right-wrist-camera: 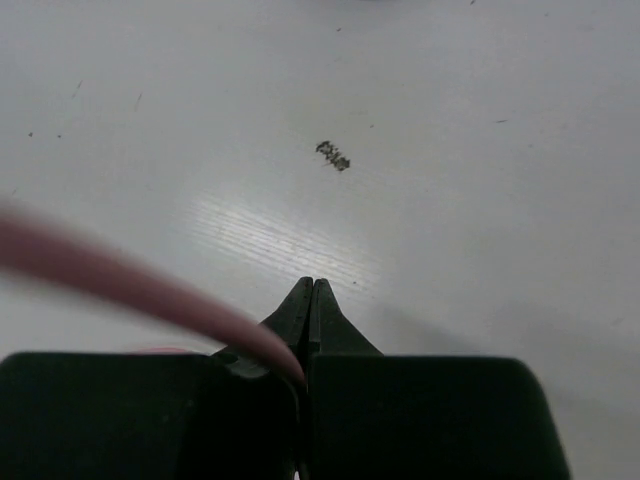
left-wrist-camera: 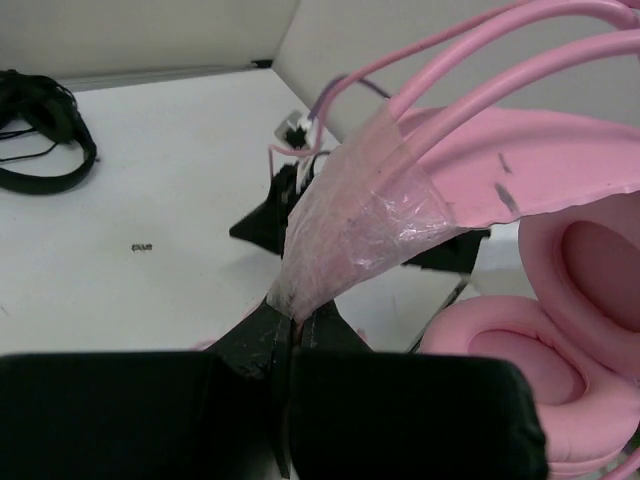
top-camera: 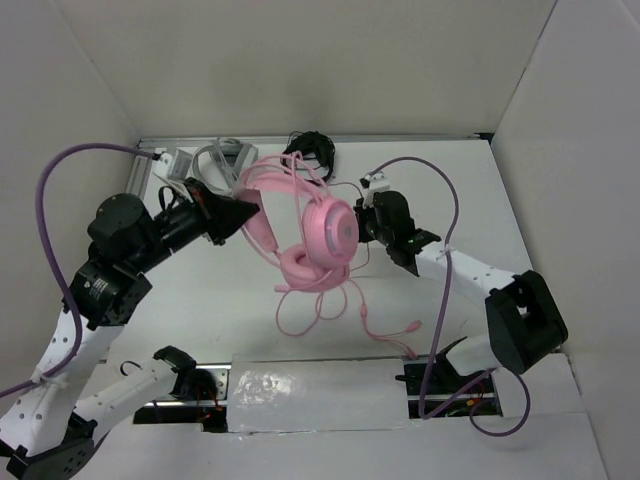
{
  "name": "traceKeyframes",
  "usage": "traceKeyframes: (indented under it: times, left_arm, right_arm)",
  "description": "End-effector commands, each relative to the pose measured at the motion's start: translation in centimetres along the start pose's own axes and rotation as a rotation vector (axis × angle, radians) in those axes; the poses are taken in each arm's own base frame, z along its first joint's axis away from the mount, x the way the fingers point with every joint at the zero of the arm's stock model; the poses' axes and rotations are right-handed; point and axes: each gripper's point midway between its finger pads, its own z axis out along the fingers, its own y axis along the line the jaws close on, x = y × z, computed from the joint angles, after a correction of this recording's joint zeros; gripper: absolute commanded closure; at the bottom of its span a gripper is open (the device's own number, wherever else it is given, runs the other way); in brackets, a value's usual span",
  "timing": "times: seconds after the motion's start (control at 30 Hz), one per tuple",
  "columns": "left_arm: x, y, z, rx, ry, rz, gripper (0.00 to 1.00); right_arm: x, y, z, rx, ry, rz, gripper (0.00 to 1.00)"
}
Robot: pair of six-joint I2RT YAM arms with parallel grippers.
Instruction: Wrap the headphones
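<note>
The pink over-ear headphones [top-camera: 330, 230] with round padded earcups are held up over the middle of the white table [top-camera: 200, 290], between the two arms. The left gripper [top-camera: 240, 213] has its fingers [left-wrist-camera: 255, 345] pressed together on the tip of a crinkled clear film [left-wrist-camera: 360, 215] that sheathes one end of the pink headband [left-wrist-camera: 540, 160], so the headphones hang from that hold with both earcups to its right.

The right gripper [top-camera: 372, 222] sits just beside the upper earcup, its fingers [right-wrist-camera: 335, 330] shut tight. In the right wrist view the thin pink cable [right-wrist-camera: 150, 285] runs in from the left and ends at the seam between them. It looks pinched there, though the blur makes it hard to be sure it is not merely lying across one finger. Most of the cable lies in loose loops on the table below the headphones and near the arm bases.

The step in hand looks like the winding itself: one arm steadies the headphones and the other leads the cable. Little or none of it appears wound yet. The next move calls for the right arm to carry the cable around the headband or earcups with light tension, while the left keeps its clamp steady so the film does not slip out.
</note>
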Motion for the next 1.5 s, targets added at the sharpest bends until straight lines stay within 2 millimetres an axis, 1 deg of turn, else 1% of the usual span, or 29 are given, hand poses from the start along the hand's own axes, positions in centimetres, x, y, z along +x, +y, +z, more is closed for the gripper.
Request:
traceKeyframes:
  times: [0.0,0.07,0.1,0.17,0.23,0.27,0.33,0.4,0.43,0.47,0.53,0.57,0.6,0.63,0.67,0.73,0.8,0.83,0.87,0.9,0.93,0.97,1.0,1.1,1.17,1.23,1.27,1.37,1.47]
  left_arm:
    - [-5.2,-0.7,-0.6,-0.074,-0.166,-0.192,1.00]
    - [-6.5,-0.1,-0.5,-0.109,-0.237,-0.229,1.00]
    - [-6.9,0.1,-0.4,-0.117,-0.262,-0.277,1.00]
    - [-7.8,0.8,0.2,-0.156,-0.287,-0.304,1.00]
    - [-8.5,2.1,0.4,-0.232,-0.323,-0.366,1.00]
    - [-8.7,3.0,0.7,-0.281,-0.338,-0.397,1.00]
    - [-8.8,4.2,1.2,-0.326,-0.370,-0.438,1.00]
    - [-9.0,5.1,1.2,-0.371,-0.399,-0.441,1.00]
    - [-8.8,6.4,1.6,-0.425,-0.406,-0.443,1.00]
    - [-9.7,7.4,1.3,-0.486,-0.455,-0.444,1.00]
    - [-9.7,9.3,1.5,-0.596,-0.457,-0.428,1.00]
    - [-9.8,10.1,1.5,-0.640,-0.463,-0.425,1.00]
    - [-9.7,11.3,1.1,-0.714,-0.474,-0.414,1.00]
    - [-9.9,11.8,1.4,-0.738,-0.473,-0.399,1.00]
    - [-10.0,12.3,1.3,-0.757,-0.470,-0.385,1.00]
    - [-10.6,13.1,1.5,-0.768,-0.475,-0.363,1.00]
    - [-11.2,14.3,1.2,-0.798,-0.493,-0.356,1.00]
    - [-11.0,15.2,1.4,-0.829,-0.490,-0.358,1.00]
    - [-11.0,16.0,1.4,-0.854,-0.487,-0.354,1.00]
    - [-10.8,17.5,1.5,-0.901,-0.482,-0.359,1.00]
    - [-10.3,18.5,1.7,-0.928,-0.456,-0.362,1.00]
    - [-10.1,19.2,1.6,-0.946,-0.444,-0.377,1.00]
    - [-9.6,20.7,1.5,-0.984,-0.427,-0.387,1.00]
    - [-7.9,23.1,1.5,-1.035,-0.384,-0.421,1.00]
    - [-6.5,23.9,1.6,-1.066,-0.369,-0.447,1.00]
    - [-4.8,24.9,1.6,-1.109,-0.348,-0.476,1.00]
    - [-4.2,25.3,1.6,-1.126,-0.334,-0.485,1.00]
    - [-1.3,26.5,1.5,-1.192,-0.280,-0.567,1.00]
    - [1.0,27.5,1.7,-1.272,-0.233,-0.660,1.00]
  right_arm:
    - [-0.5,3.5,1.3,-0.149,-0.062,0.106,1.00]
    - [-0.1,5.3,1.4,-0.208,-0.061,0.104,1.00]
    - [0.0,7.2,1.2,-0.250,-0.070,0.092,1.00]
    - [-0.1,8.9,0.8,-0.279,-0.088,0.077,1.00]
    - [-0.4,11.3,0.0,-0.348,-0.108,0.064,1.00]
    - [-0.4,11.9,-0.2,-0.366,-0.112,0.068,1.00]
    - [0.5,14.4,-0.9,-0.445,-0.097,0.063,1.00]
    - [0.8,14.9,-1.2,-0.461,-0.090,0.059,1.00]
    - [1.8,15.7,-1.7,-0.469,-0.074,0.058,1.00]
    - [1.9,16.1,-2.1,-0.475,-0.082,0.060,1.00]
    - [3.8,16.5,-2.8,-0.456,-0.062,0.059,1.00]
    - [3.7,16.6,-3.5,-0.451,-0.071,0.064,1.00]
    - [4.7,16.2,-3.7,-0.418,-0.062,0.067,1.00]
    - [4.8,15.4,-3.6,-0.355,-0.080,0.080,1.00]
    - [5.2,15.7,-4.3,-0.345,-0.072,0.089,1.00]
    - [6.2,14.2,-4.4,-0.255,-0.068,0.099,1.00]
    - [7.5,13.9,-5.4,-0.233,-0.049,0.093,1.00]
    - [7.2,14.2,-6.1,-0.243,-0.063,0.092,1.00]
    - [7.8,14.5,-6.8,-0.236,-0.059,0.082,1.00]
    - [8.2,14.6,-7.2,-0.235,-0.054,0.074,1.00]
    - [8.2,14.1,-7.7,-0.194,-0.062,0.075,1.00]
    - [8.6,14.5,-8.4,-0.190,-0.056,0.068,1.00]
    - [8.7,14.3,-8.6,-0.171,-0.054,0.070,1.00]
    - [8.9,13.0,-9.3,-0.099,-0.034,0.069,1.00]
    - [7.1,13.3,-10.0,-0.091,-0.074,0.059,1.00]
    - [6.6,14.0,-10.9,-0.098,-0.083,0.002,1.00]
    - [5.3,14.5,-11.3,-0.098,-0.103,-0.007,1.00]
    - [4.3,16.5,-12.6,-0.163,-0.108,-0.077,1.00]
    - [4.8,20.5,-14.5,-0.378,-0.062,-0.141,1.00]
